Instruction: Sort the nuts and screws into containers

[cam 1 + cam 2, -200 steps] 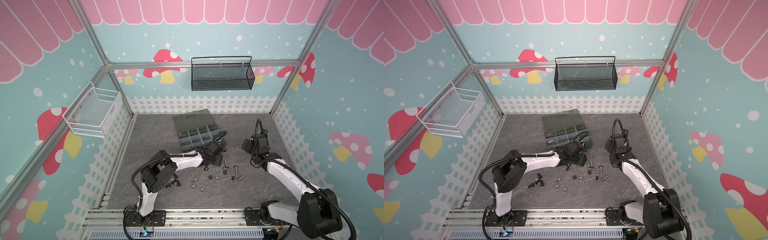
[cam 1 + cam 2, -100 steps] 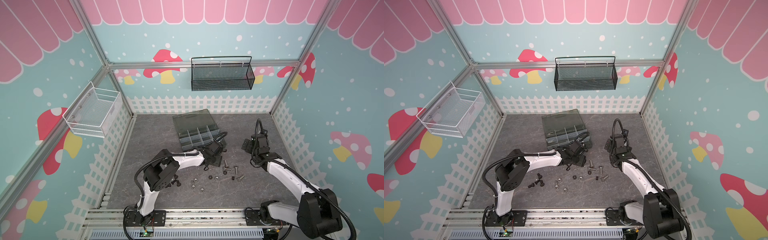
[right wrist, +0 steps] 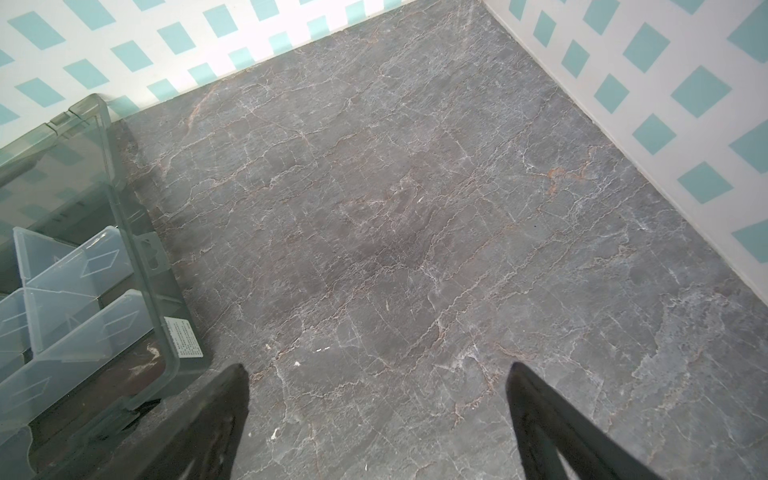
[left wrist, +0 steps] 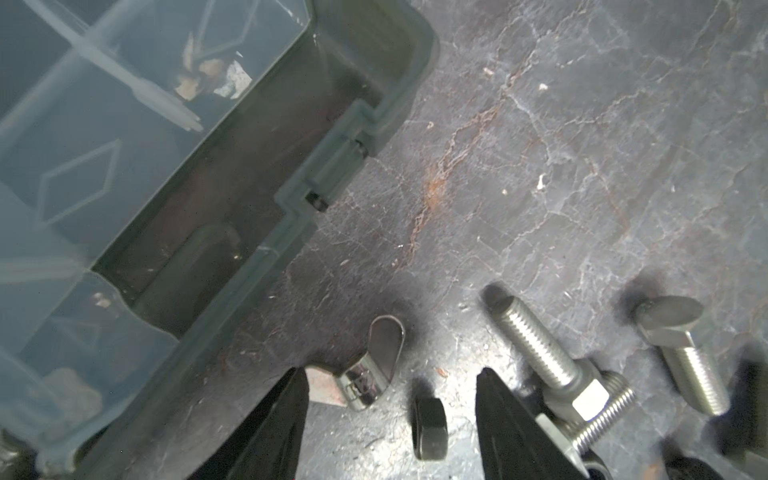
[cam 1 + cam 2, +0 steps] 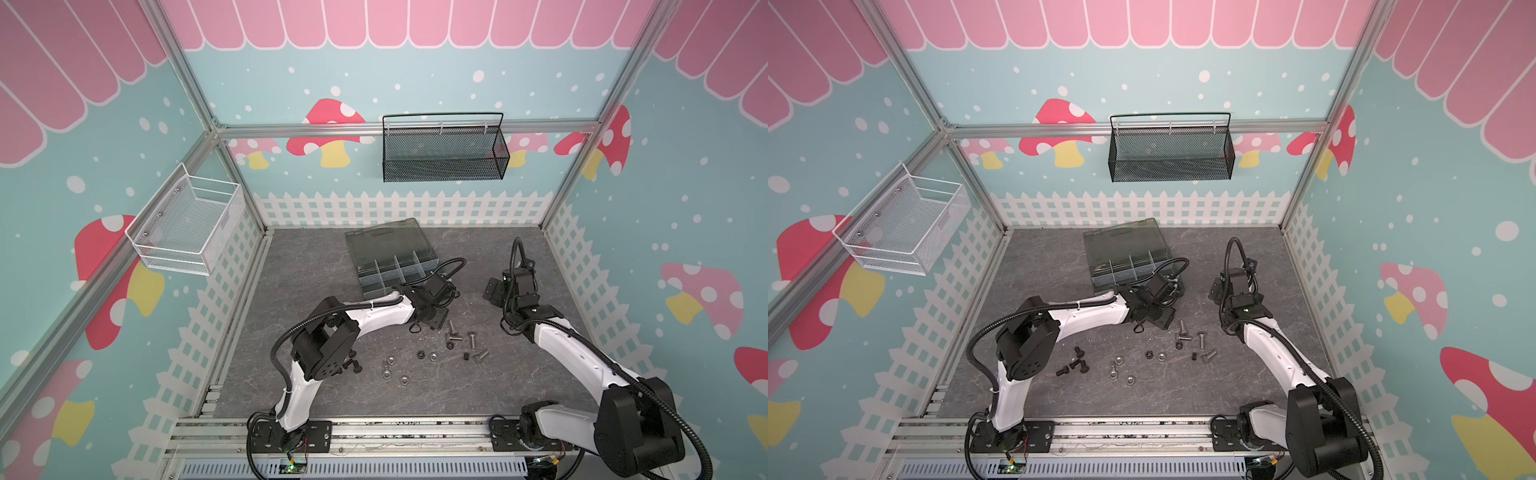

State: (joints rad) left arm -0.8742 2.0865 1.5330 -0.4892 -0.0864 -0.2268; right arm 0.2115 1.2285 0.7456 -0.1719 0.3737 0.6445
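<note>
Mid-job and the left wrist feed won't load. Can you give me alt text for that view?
The left gripper is open over the grey table, a black hex nut lying between its fingertips and a silver wing nut close by one of them. Silver hex-head screws lie to one side; the organiser box corner with its translucent containers is on the other.

The arm carrying the left pincer (image 4: 390,372) moves: its black elbow joint (image 5: 324,349) now sits slightly further right than a second ago.
</note>
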